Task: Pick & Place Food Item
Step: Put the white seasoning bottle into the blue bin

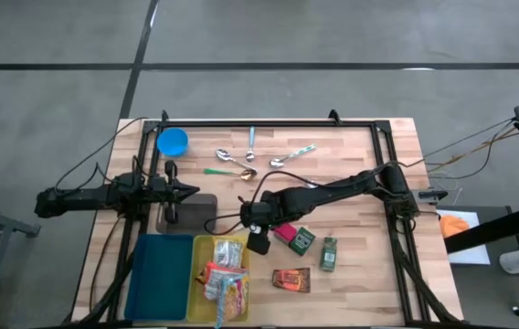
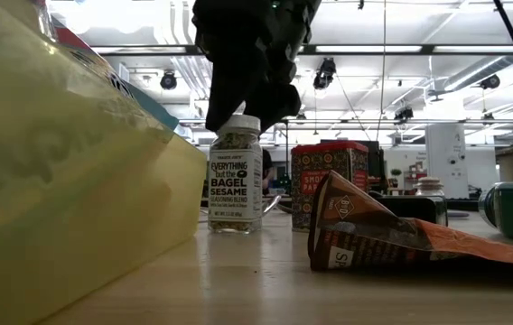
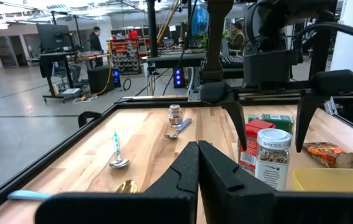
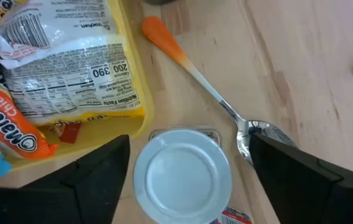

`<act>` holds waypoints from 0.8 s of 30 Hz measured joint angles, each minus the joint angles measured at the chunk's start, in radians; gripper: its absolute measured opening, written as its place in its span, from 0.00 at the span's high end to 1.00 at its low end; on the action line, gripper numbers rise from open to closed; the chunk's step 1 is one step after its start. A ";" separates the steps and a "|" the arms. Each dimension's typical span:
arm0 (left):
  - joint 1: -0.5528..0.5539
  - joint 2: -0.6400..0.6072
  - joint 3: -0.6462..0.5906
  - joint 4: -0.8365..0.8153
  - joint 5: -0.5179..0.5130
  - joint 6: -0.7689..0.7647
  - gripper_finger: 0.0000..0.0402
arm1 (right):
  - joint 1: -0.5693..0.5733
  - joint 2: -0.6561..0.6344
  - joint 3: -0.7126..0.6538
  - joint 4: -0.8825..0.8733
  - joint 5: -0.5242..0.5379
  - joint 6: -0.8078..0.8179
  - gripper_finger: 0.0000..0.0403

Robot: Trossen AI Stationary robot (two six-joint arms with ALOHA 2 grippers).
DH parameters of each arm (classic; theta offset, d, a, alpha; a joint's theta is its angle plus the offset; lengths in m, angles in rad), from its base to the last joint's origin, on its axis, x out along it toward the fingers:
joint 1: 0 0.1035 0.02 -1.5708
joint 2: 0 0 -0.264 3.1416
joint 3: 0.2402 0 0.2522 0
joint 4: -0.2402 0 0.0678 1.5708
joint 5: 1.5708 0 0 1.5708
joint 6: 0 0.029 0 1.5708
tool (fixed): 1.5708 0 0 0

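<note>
The clear glass jar of bagel sesame seasoning with a white lid (image 2: 235, 173) stands upright on the wooden table (image 1: 360, 174), just beside the yellow plastic tray (image 1: 201, 245). The right gripper (image 4: 183, 168) hangs directly over it with its dark fingers (image 4: 301, 171) spread apart on either side of the round lid, not clamped on it. The high view hides the jar itself under the arm; the low view shows its label and the gripper just above its cap, and the left wrist view shows the two fingers standing either side of it.

The yellow tray holds a clear noodle packet with a nutrition label (image 4: 71, 68) and an orange-lettered packet (image 4: 5, 127), both cut off at the right wrist picture's edge. Next to the tray lies a dark teal rectangular tray (image 1: 160, 288); I cannot tell whether anything is in it.

An orange-handled metal spoon (image 4: 207, 87) lies on the table touching or just beside the jar; only the right wrist view shows this. Near the jar are a red patterned tin (image 2: 329, 181), a green box (image 1: 329, 254) and a crumpled brown-orange snack bag (image 2: 392, 235). Farther back lie other spoons (image 1: 227, 157) and a blue round bowl (image 1: 173, 142).

The left gripper (image 3: 197, 163) waits over the table's left side, near a grey block (image 1: 191, 212), fingers pressed together on nothing.
</note>
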 joint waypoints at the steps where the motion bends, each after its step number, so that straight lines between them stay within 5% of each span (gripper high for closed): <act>1: 0.000 0.000 0.000 0.000 0.000 0.000 0.97 | 0.002 -0.004 0.001 -0.003 0.002 -0.007 0.17; 14: 0.000 0.000 0.000 0.000 0.000 0.000 0.97 | 0.092 -0.141 -0.020 -0.032 0.255 -0.042 0.13; 24: 0.000 0.000 0.000 0.000 0.000 0.000 0.97 | 0.098 -0.287 -0.225 0.067 0.329 -0.055 0.13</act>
